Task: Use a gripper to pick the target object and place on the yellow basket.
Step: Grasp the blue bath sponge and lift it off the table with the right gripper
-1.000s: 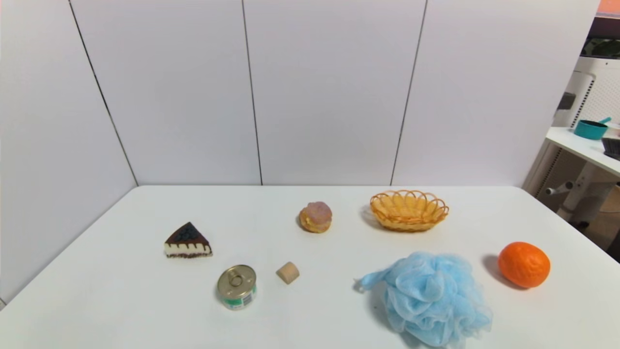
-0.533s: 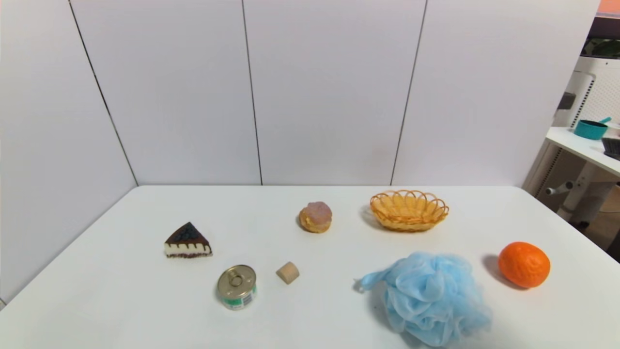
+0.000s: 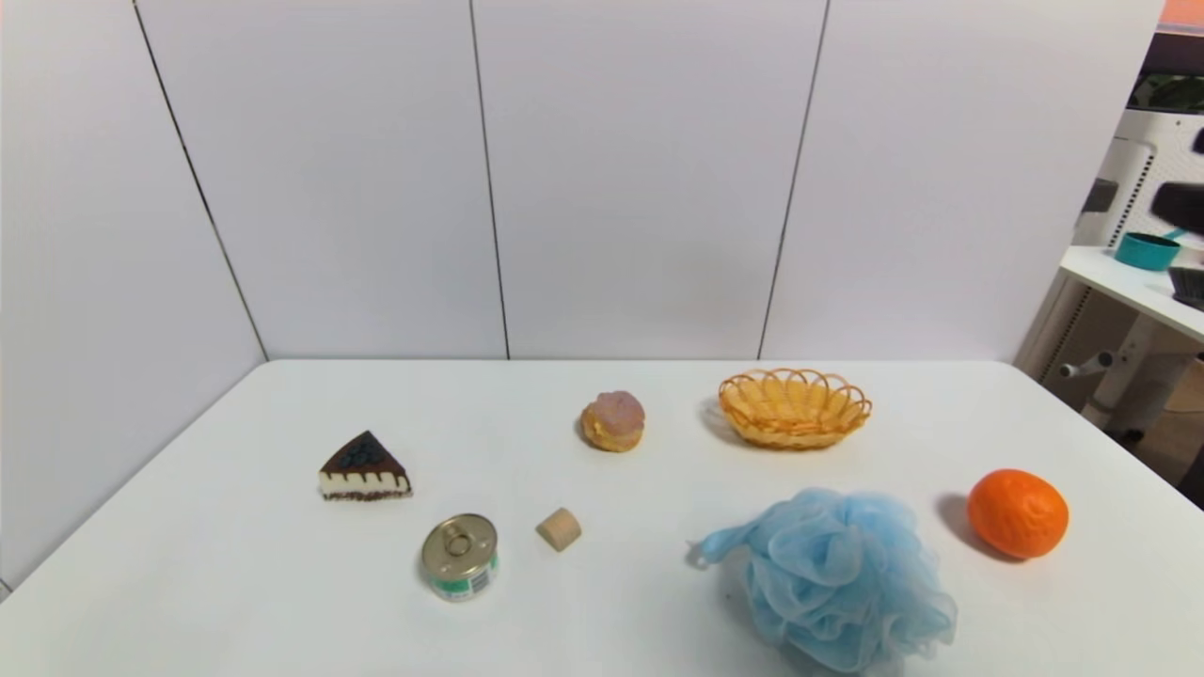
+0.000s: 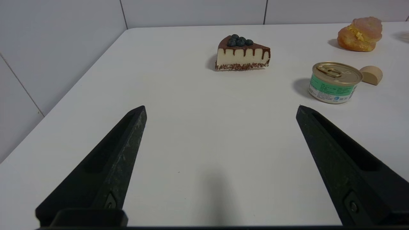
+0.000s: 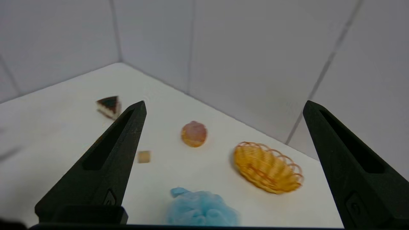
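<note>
The light-blue mesh bath pouf (image 3: 837,578) lies near the table's front right, its loop end pointing left. It also shows low in the right wrist view (image 5: 201,209). The yellow basket (image 3: 795,406) stands empty behind it, toward the back wall, and is seen again (image 5: 268,167). My right gripper (image 5: 224,103) is open with nothing between its fingers. It hangs high above the table, looking down on pouf and basket. My left gripper (image 4: 220,108) is open and empty, low over bare table at the left side.
An orange fruit (image 3: 1018,513) sits right of the pouf. A pink-topped pastry (image 3: 613,420) is left of the basket. A cake slice (image 3: 365,467), a tin can (image 3: 459,555) and a small tan block (image 3: 559,528) occupy the left half. White walls close the back and left.
A dark blurred shape has come into the head view at the upper right edge. The objects on the table have not moved.
</note>
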`<state>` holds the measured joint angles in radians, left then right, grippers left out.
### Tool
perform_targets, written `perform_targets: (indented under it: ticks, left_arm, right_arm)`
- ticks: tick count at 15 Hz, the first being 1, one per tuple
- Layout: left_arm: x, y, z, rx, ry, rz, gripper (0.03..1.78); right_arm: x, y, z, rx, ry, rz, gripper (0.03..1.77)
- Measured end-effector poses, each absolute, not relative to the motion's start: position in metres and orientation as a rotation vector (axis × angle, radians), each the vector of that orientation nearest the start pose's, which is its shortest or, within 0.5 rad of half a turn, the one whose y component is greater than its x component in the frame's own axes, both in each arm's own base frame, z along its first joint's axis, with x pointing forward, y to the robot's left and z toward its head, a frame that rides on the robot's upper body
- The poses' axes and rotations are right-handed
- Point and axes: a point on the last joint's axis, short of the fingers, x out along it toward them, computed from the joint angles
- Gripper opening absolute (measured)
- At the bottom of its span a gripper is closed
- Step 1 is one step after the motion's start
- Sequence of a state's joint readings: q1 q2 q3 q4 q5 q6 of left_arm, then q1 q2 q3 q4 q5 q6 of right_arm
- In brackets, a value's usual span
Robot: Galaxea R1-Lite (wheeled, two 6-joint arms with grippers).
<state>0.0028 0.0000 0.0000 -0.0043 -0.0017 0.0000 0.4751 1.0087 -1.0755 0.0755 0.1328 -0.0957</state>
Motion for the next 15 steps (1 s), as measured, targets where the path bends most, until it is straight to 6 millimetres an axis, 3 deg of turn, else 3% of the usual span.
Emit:
perform_targets:
  ticks: [2, 6, 9, 15]
  left_arm:
    - [-0.023, 0.0, 0.076, 0.0, -0.004, 0.001, 1.69]
    - [-0.023, 0.0, 0.076, 0.0, -0.004, 0.001, 1.69]
    - [-0.023, 0.0, 0.076, 0.0, -0.004, 0.001, 1.69]
    - [-0.023, 0.0, 0.076, 0.0, -0.004, 0.001, 1.69]
  right_arm:
    - [0.114, 0.071, 0.327, -0.117, 0.084, 0.672, 1.69]
    - [0.147, 0.094, 0.284, -0.186, 0.424, 0.69, 1.69]
    - [0.168, 0.105, 0.25, -0.217, 0.584, 0.67, 1.69]
    - [0.195, 0.118, 0.195, -0.274, 0.734, 0.613, 1.69]
